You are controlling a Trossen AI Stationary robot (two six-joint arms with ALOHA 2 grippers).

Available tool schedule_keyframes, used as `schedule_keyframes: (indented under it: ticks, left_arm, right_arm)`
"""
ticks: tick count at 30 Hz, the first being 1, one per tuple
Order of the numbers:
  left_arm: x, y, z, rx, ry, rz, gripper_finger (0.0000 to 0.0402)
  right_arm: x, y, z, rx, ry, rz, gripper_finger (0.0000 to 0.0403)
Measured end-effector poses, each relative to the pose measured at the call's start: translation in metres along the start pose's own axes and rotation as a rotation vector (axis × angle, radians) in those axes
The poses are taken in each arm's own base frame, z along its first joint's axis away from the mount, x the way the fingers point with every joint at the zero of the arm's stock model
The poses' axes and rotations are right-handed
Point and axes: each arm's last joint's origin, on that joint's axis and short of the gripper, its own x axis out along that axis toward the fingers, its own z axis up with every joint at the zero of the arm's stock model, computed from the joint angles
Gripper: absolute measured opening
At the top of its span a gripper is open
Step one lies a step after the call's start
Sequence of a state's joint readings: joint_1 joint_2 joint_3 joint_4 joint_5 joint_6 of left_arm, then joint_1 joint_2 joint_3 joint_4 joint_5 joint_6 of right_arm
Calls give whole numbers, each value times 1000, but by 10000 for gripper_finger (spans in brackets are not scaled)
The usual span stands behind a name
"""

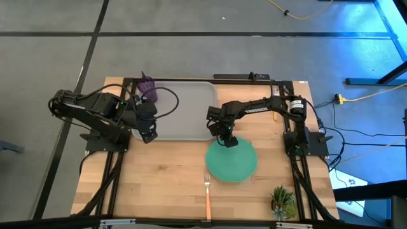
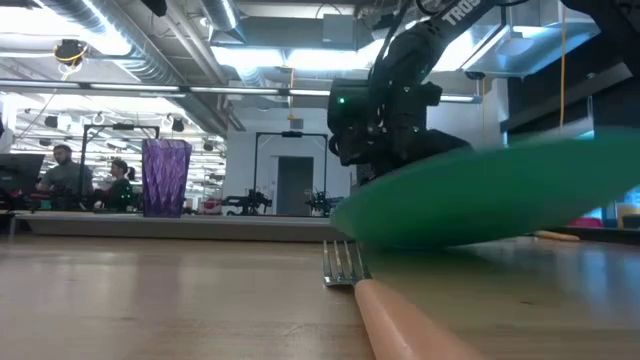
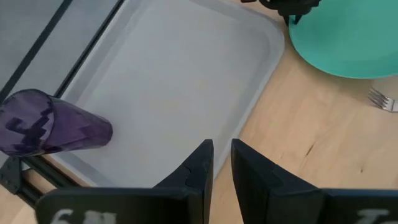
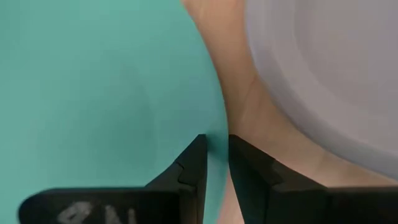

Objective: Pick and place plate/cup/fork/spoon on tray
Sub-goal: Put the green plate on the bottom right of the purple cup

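Grey tray [image 1: 184, 108]: largest piece and the landmark for everything else; flat, low-rimmed, lying on the wooden surface [image 1: 159, 172]. It looks rigid and needs no handling, only clearance over its rim.
Plate [image 1: 232, 160]: teal-green, round, just off the tray's front right corner. In the low view it sits tilted, one edge raised off the surface. Judged stiff, smooth and fairly light; the only workable hold is a pinch on the rim, and a slick rim could swivel or slide out of so narrow a bite.
Right gripper [image 4: 214, 163]: at the plate's edge nearest the tray, fingers drawn close together with the rim between them, so it appears to have the plate pinched.
Cup [image 1: 148, 90]: translucent purple tumbler standing at the tray's back left corner, seemingly on the tray. Likely thin, light plastic, easy to tip; best held around the wall with modest squeeze.
Left gripper [image 3: 221, 163]: waits above the tray's left front edge, fingers nearly together, holding nothing.
Fork [image 1: 207, 191]: orange handle, metal tines, lying on the surface in front of the tray, tines almost touching the plate. Thin and low, hard to get under; grip across the handle.
Spoon: partly visible at the back right of the table, its orange handle showing from under the right arm.
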State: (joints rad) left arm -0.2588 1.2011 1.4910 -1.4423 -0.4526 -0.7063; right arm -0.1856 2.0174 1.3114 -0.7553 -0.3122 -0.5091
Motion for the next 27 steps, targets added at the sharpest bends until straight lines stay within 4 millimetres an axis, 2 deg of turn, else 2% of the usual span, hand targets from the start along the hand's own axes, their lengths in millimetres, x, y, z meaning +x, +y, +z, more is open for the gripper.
schedule_keyframes:
  ticks: [4, 10, 21, 27]
  left_arm:
    - [0, 0, 0, -1, 0, -2, 50]
    - [0, 0, 0, -1, 0, -2, 50]
    - [0, 0, 0, -1, 0, -2, 50]
    - [0, 0, 1, -3, -4, -5, 50]
  right_arm:
    - [1, 0, -1, 2, -3, 0, 63]
    - [1, 0, 0, 2, -8, 2, 8]
    - [-7, -1, 6, 4, 1, -11, 2]
    - [-11, -5, 8, 1, 49, -127, 1]
